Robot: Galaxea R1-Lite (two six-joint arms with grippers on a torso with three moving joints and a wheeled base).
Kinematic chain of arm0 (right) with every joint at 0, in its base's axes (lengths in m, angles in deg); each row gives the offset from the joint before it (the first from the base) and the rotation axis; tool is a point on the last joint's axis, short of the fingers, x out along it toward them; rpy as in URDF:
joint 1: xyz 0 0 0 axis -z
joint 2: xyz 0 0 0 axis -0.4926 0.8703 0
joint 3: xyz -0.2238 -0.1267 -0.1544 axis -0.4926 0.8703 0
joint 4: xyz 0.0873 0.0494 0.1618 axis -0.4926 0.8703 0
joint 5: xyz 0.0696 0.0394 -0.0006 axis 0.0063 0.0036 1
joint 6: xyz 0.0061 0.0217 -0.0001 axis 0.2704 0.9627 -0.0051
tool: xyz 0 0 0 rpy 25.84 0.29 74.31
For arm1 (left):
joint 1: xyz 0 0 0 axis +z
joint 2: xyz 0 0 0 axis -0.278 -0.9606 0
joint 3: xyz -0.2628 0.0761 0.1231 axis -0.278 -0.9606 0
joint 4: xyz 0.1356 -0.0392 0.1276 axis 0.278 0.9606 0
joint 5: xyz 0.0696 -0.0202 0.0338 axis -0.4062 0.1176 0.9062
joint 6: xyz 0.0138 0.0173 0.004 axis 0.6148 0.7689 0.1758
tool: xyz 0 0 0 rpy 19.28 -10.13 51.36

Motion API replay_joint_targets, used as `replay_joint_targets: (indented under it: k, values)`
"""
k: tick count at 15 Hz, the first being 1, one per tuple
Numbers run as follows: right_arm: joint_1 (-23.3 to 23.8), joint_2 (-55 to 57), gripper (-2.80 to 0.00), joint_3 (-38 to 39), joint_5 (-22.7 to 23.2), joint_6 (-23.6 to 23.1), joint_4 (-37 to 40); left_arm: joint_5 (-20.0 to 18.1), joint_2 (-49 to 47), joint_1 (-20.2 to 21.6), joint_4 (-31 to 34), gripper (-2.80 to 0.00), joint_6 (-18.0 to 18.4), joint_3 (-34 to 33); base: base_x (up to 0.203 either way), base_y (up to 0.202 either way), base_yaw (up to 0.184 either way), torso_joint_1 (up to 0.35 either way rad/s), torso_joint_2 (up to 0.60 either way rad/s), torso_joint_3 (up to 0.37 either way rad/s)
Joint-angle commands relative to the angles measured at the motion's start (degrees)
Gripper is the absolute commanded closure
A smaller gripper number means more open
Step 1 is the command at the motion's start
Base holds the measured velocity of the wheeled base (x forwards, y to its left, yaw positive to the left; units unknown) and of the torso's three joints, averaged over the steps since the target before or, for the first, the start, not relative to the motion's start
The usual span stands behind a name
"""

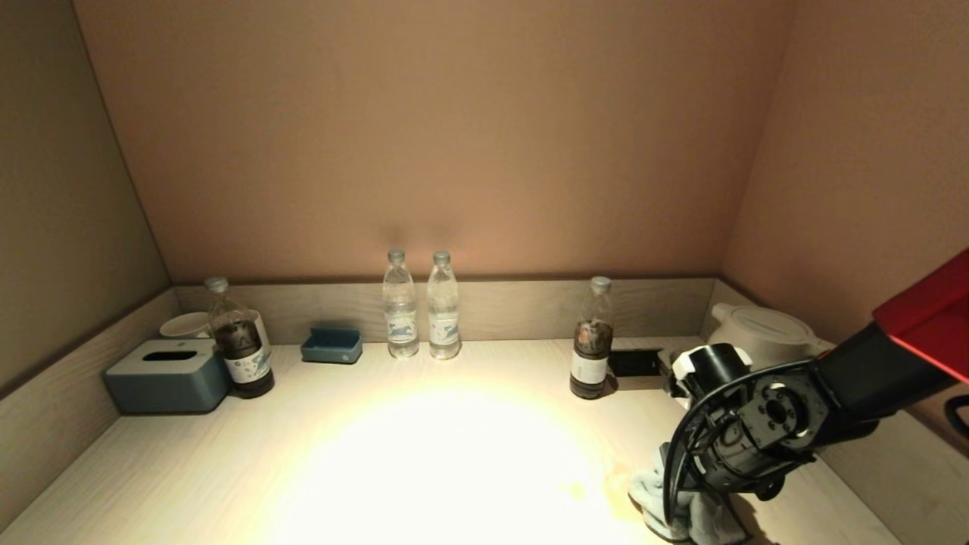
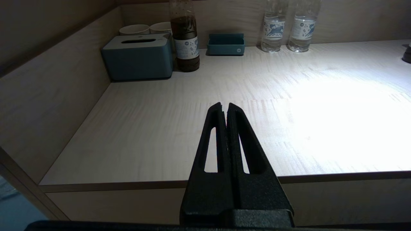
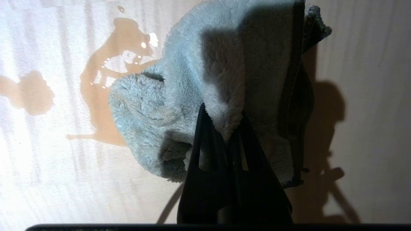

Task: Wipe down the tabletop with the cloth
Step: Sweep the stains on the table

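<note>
A pale grey fluffy cloth [image 3: 192,73] lies bunched on the light wooden tabletop [image 1: 424,454] at the front right; it also shows in the head view [image 1: 651,499] under my right arm. My right gripper [image 3: 223,123] points down and is shut on a fold of the cloth. A brown spilled liquid [image 3: 106,89] lies on the wood, touching the cloth's edge, with a smaller patch [image 3: 32,93] further off. My left gripper [image 2: 223,107] is shut and empty, held before the table's front edge on the left side.
Along the back wall stand a blue tissue box [image 1: 168,375], cups [image 1: 185,324], a dark-drink bottle [image 1: 238,341], a small blue tray [image 1: 331,345], two water bottles [image 1: 422,306], another dark-drink bottle [image 1: 592,341], a black socket plate [image 1: 634,362] and a white kettle [image 1: 761,329].
</note>
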Motion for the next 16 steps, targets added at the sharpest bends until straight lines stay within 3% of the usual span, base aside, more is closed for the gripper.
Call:
replay_joint_targets:
  k: [1,16]
  values:
    - [-1.35,1.87,0.0,-1.39,-0.05,0.17,0.06,0.01,0.0,0.02,0.03,0.0,0.02,-0.01,0.0,0.0,0.0,0.0,0.0,0.0]
    - [-17.17,9.49,0.0,-12.02,0.03,0.51,-0.03,0.01,0.0,0.02,0.03,0.0,-0.03,-0.01,0.0,0.0,0.0,0.0,0.0,0.0]
